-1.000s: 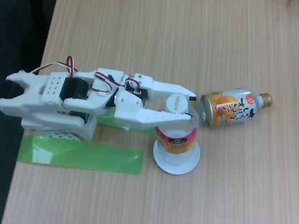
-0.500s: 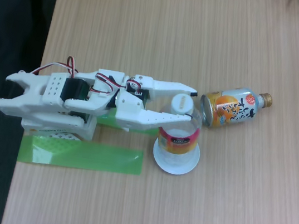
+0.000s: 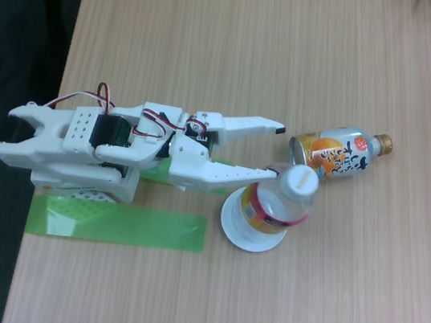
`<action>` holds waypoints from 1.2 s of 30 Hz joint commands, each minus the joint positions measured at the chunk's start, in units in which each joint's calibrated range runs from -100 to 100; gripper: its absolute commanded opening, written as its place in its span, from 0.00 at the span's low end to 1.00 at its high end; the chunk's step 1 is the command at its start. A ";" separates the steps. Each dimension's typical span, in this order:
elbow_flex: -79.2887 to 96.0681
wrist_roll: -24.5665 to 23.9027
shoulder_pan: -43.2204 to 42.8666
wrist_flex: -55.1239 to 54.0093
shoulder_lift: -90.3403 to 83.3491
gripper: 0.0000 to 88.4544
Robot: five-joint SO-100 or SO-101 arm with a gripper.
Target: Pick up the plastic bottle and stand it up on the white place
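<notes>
The plastic bottle (image 3: 278,202), clear with a white cap and a pink-red label band, rests with its base on the white place (image 3: 239,230), a small round white plate. It leans to the right, with its cap pointing toward the orange can. My gripper (image 3: 280,148) is open just left of and above it. The upper finger (image 3: 257,125) stands well clear of the bottle. The lower finger (image 3: 238,175) has its tip against the bottle's shoulder near the cap.
An orange-and-silver metal bottle-can (image 3: 334,155) with a gold cap lies on its side just right of the gripper, close to the bottle's cap. A green tape strip (image 3: 117,224) lies near the arm's base. The table's left edge (image 3: 66,66) borders a dark floor.
The jaws have opened wider and let go of the bottle. The bottle stood upright on the plate between the fingers; now it has tipped right, its cap swung toward the can.
</notes>
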 commanded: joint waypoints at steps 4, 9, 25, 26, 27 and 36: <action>-0.29 -0.18 0.24 -0.76 -0.26 0.30; -0.93 -0.18 0.24 -0.50 -0.26 0.30; -2.47 -0.65 0.31 -0.07 -0.26 0.50; -2.47 -0.65 0.39 -0.24 -0.26 0.54; -2.47 -0.65 0.90 -0.33 -0.26 0.58; -4.64 -0.70 8.76 -0.67 -0.26 0.67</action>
